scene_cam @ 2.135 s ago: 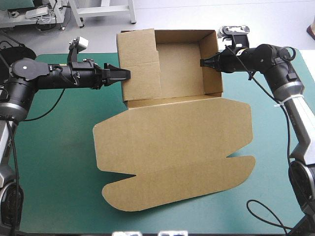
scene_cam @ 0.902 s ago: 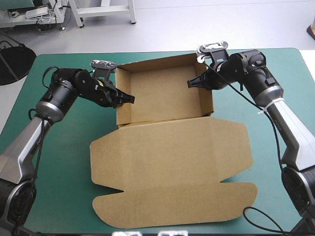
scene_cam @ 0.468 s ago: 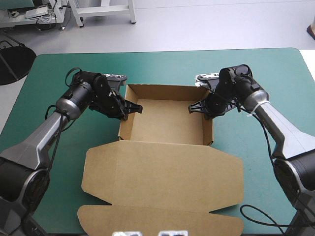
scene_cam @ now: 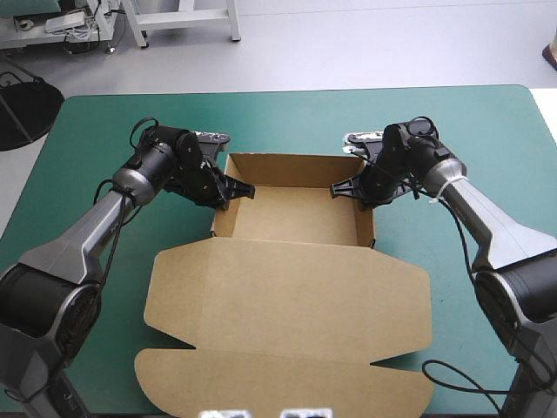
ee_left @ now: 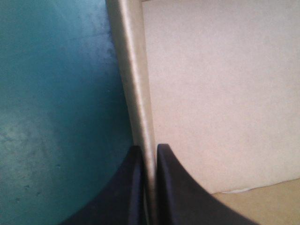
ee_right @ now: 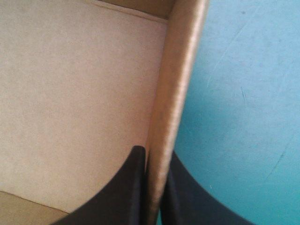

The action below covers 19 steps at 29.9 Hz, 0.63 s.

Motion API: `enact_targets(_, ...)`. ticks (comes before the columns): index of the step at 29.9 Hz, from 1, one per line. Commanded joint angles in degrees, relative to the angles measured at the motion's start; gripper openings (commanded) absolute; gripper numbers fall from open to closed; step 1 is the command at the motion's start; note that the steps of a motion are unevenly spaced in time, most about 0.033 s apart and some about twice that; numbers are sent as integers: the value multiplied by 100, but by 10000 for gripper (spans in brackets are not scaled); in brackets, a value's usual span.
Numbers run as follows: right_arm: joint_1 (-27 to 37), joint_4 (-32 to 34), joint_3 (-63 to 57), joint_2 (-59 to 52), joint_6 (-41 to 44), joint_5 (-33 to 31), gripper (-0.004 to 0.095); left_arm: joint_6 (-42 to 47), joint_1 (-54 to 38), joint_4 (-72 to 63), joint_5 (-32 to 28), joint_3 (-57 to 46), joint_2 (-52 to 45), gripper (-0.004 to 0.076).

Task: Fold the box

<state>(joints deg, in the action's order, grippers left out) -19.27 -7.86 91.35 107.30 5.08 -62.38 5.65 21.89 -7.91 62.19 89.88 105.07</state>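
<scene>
While open, box (scene_cam: 291,213) walls upright

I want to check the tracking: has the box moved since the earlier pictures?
Yes. The box has come toward the robot: its far wall, earlier past the table's far edge, now lies well inside it.

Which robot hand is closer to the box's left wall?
Left. The left hand pinches the box's left wall; the right hand pinches the right wall opposite.
</scene>
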Motion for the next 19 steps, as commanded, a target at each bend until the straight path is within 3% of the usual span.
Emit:
enact_targets(1,-120,-516,95,-29,-396,184,24,-565,103,-369,-147,36,19,-8)
enact_targets(5,-120,-195,227,-29,-218,38,167,-765,103,-370,-125,47,19,16)
enact_targets(9,-120,63,298,-29,-166,-40,307,-807,103,-370,-125,47,19,132)
enact_targets(16,-120,263,368,-29,-109,-162,340,-807,91,-322,-218,79,19,473)
enact_targets(19,-120,436,368,-29,-31,-264,348,-807,91,-275,-234,145,19,521)
